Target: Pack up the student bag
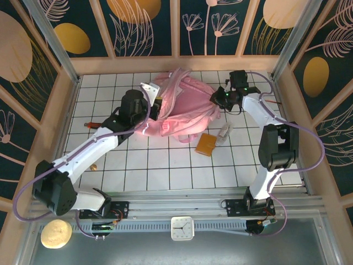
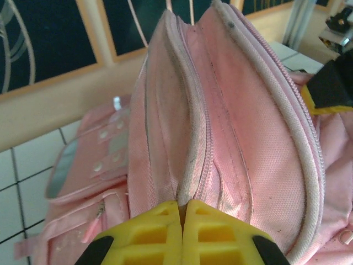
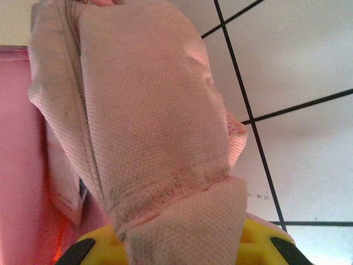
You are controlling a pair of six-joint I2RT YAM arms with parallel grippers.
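The student bag, a soft pink backpack, lies at the back middle of the tiled table. My left gripper is at its left side. In the left wrist view its yellow fingers are shut on the pale piped edge beside the zip of the student bag, with the pocket mouth gaping above. My right gripper is at the bag's right side. In the right wrist view a thick fold of the bag's pink fabric is clamped in my right gripper and hides most of its yellow fingers.
A tan square pad and a white tube-like item lie just in front of the bag on the right. A red pen lies at the far left, with a small brown object nearer. Wooden walls ring the table.
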